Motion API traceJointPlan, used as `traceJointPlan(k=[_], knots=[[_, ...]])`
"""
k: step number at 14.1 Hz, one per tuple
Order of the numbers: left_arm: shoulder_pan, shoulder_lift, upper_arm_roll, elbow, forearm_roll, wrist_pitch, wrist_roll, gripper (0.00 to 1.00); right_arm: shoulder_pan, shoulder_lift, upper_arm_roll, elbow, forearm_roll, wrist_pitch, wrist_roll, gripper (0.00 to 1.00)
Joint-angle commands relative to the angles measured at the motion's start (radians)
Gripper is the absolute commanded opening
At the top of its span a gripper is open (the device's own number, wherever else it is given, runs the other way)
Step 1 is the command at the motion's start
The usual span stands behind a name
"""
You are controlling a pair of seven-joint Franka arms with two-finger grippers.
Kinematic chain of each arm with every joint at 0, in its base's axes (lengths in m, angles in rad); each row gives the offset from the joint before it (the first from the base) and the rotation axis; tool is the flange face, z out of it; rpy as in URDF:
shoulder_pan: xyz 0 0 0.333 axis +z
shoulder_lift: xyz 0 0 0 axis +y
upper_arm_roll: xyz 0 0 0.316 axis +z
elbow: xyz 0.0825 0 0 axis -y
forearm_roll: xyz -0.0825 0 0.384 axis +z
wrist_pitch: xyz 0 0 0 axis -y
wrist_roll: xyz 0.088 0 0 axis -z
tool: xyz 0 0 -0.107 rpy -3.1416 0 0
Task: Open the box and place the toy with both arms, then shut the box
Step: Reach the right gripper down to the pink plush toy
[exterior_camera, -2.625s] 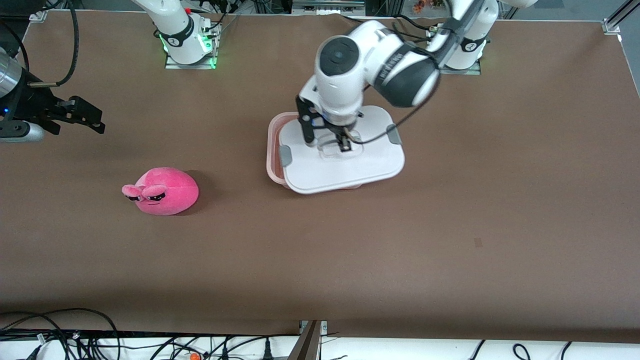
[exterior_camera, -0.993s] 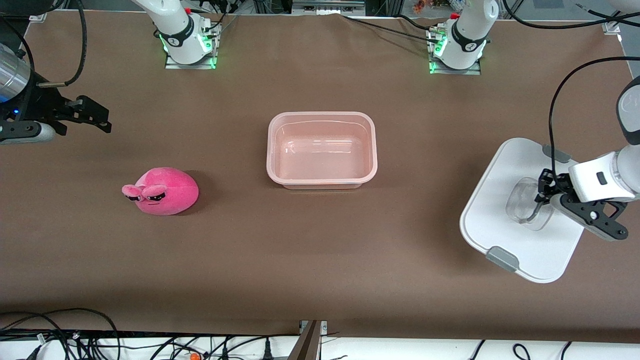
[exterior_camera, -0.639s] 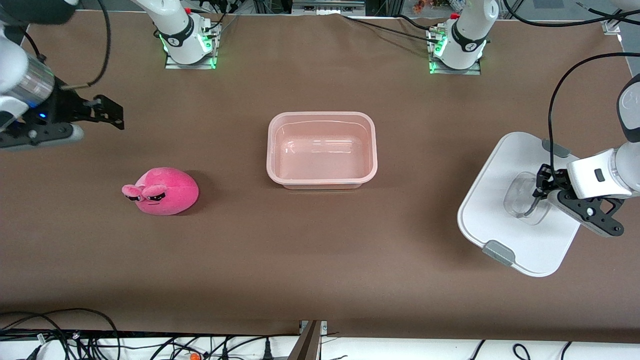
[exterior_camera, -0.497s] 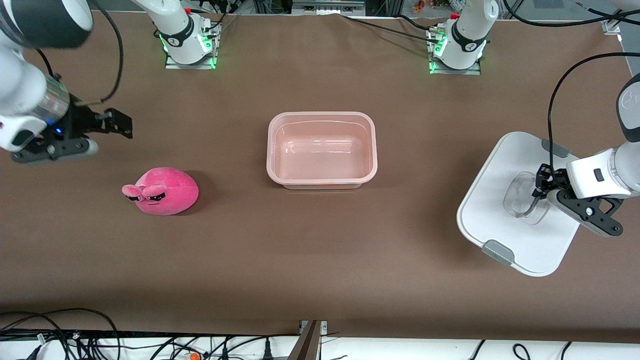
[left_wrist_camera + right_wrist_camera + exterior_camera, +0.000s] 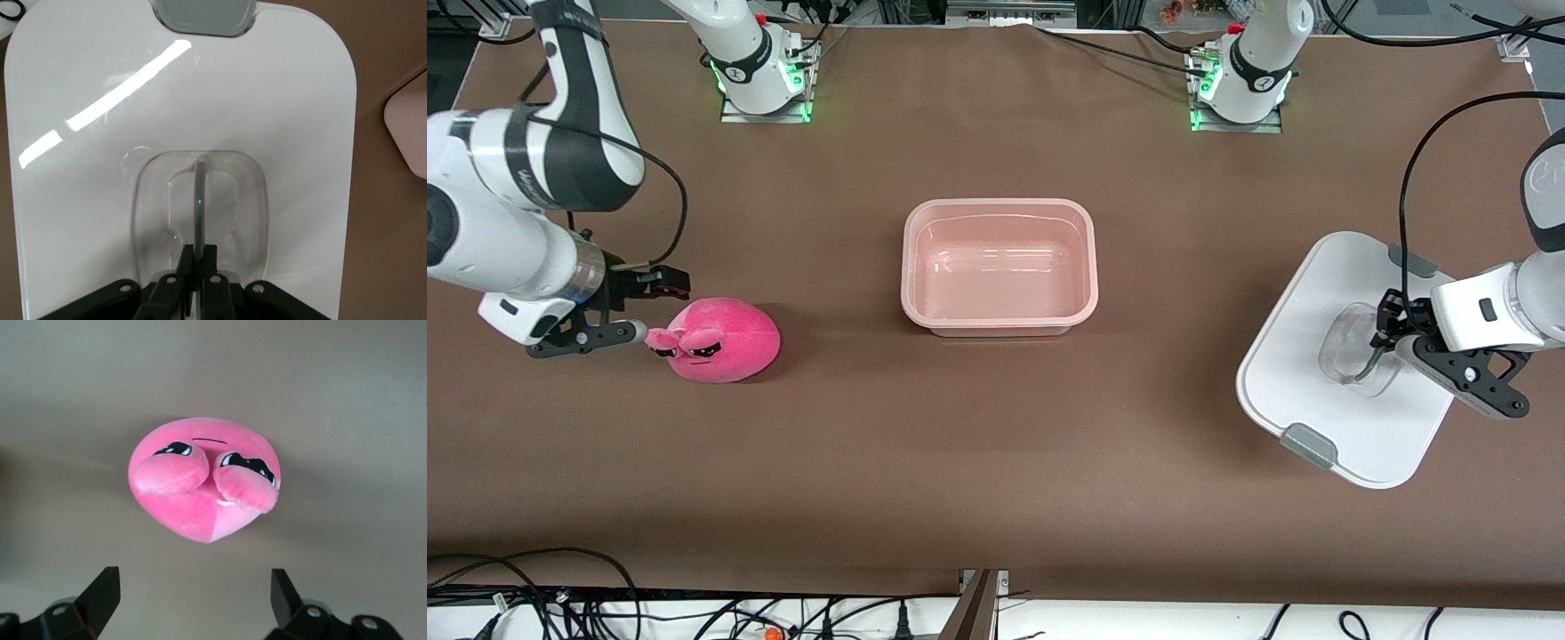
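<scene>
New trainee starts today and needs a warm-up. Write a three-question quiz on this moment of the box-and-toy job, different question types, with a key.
1. True or false: the white lid sits on the pink tub.
2. Multiple choice: the right claw is
A. shut on the plush toy
B. open beside the toy, not gripping it
C. over the tub
3. Fill in: the left claw is shut on the lid's ____.

Key
1. False. The tub stands open and empty mid-table; the lid is at the left arm's end of the table.
2. B. In the right wrist view its fingers are spread, with the toy lying ahead of them.
3. Handle, a thin bar in the clear central recess.
</scene>
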Motion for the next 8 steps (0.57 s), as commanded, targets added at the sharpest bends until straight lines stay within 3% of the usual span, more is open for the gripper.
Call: traceJointPlan(k=[1,4,8], knots=[[-0.001,-0.015,0.001,0.007,-0.019,-0.020,0.007,0.00,-0.004,-0.039,-0.008,-0.134,0.029,0.120,-0.031,1.00],[-0.001,-0.015,0.001,0.007,-0.017,-0.022,0.007,0.00,-0.004,-0.030,-0.018,-0.229,0.029,0.286,-0.073,1.00],[0.000,-0.015,0.000,0.007,-0.019,-0.023,0.008,0.00,-0.004,0.010,-0.018,-0.237,0.031,0.363,-0.079,1.00]])
